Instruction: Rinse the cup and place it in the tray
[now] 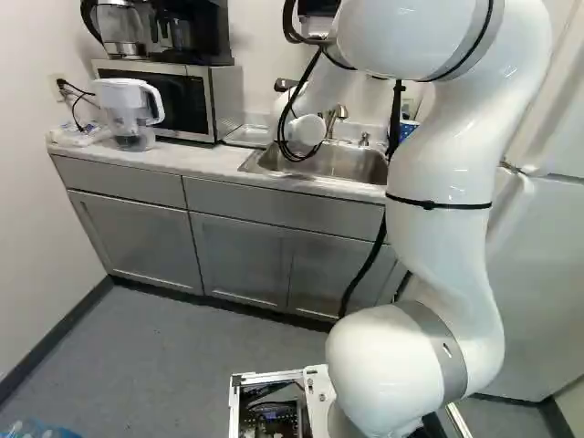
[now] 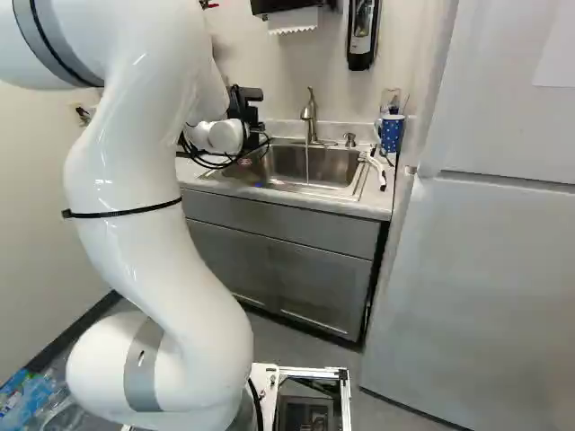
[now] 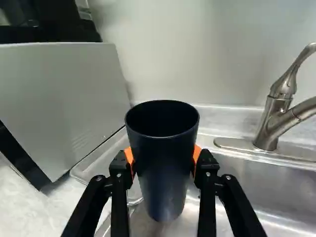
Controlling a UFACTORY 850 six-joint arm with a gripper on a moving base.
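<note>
Cup (image 3: pixel 165 185), dark and tall, hangs roughly upright, mouth up, gripped from both sides. The hand (image 3: pixel 163 157) is parted by the cup's width, its orange pads pressed to the wall, one at nine o'clock and one at three, well below the rim. I see nothing else in its hold.

Clock taken from the hand, twelve straight ahead past the cup: the tray (image 3: pixel 106 160) lies at about ten, mostly to the left of the cup. Its long side runs away from the hand, between sink and microwave. The basin of the sink (image 3: pixel 256 187) opens from twelve round to three. I can't tell how high the cup hangs above either.

Farther off, the faucet (image 3: pixel 271 121) stands at about one o'clock. In the right base view a thin stream of water (image 2: pixel 306 166) seems to fall from it. The microwave (image 3: pixel 59 98) sits on the surface (image 3: pixel 29 212) at ten.

Whether the cup has been rinsed doesn't show. If it has, I judge the next move to be a short carry toward ten, then down; if not, a swing toward one. Going to the tray, I'd watch for knocking the microwave's side or tipping the cup's narrow foot on the tray's rim.
</note>
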